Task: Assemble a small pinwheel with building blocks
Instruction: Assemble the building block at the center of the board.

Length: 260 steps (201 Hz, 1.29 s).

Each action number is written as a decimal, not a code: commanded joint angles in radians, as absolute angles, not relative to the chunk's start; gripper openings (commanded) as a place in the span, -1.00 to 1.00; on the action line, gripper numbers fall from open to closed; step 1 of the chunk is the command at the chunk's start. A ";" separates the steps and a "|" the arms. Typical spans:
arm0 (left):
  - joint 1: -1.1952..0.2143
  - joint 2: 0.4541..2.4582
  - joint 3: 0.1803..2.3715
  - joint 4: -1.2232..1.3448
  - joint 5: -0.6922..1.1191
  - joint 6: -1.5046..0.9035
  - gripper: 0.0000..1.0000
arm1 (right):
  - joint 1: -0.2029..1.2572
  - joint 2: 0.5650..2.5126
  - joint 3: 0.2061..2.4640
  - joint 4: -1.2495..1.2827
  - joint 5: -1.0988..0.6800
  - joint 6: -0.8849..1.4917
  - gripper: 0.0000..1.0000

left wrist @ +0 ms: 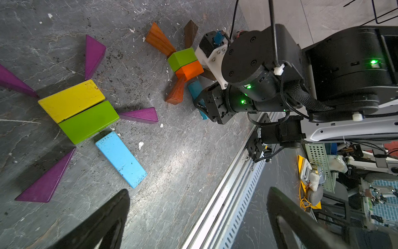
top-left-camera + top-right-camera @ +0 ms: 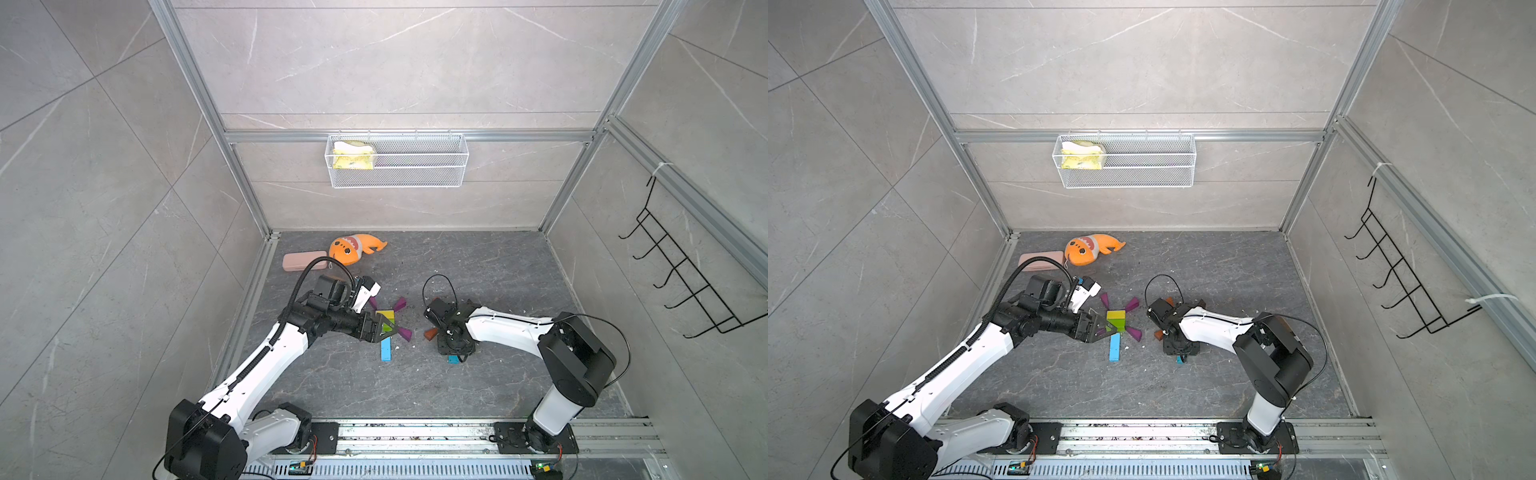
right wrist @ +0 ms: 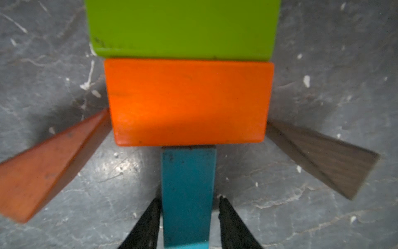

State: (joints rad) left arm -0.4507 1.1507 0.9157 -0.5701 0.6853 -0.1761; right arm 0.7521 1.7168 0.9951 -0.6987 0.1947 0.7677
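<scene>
Two flat groups of building blocks lie on the dark floor. On the left, a yellow brick [image 1: 71,100] and a green brick [image 1: 88,121] touch, with purple wedges [image 1: 93,54] around them and a light-blue bar [image 1: 121,159] below. My left gripper [image 1: 199,190] hovers over this group [image 2: 384,318], wide open and empty. On the right, a green brick [image 3: 183,28] and an orange brick [image 3: 187,101] touch, flanked by an orange wedge [image 3: 43,172] and a brown wedge [image 3: 327,157]. A blue bar [image 3: 187,183] butts against the orange brick. My right gripper [image 3: 189,200] straddles that bar, its fingers slightly apart from it.
An orange plush shark [image 2: 353,248] and a pink oblong case [image 2: 303,261] lie at the back left of the floor. A wire basket [image 2: 397,160] hangs on the back wall and a black hook rack [image 2: 681,270] on the right wall. The metal rail [image 2: 415,434] runs along the front.
</scene>
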 commanded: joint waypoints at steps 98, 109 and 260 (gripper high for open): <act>-0.446 1.144 0.922 -0.545 0.723 -0.175 0.99 | 0.750 1.710 0.989 -0.686 0.205 0.753 -0.30; -0.445 1.144 0.923 -0.545 0.723 -0.174 1.00 | 0.751 1.709 0.987 -0.683 0.202 0.751 -0.30; -0.445 1.151 0.924 -0.545 0.736 -0.173 0.99 | 0.751 1.640 0.975 -0.715 0.222 0.744 0.10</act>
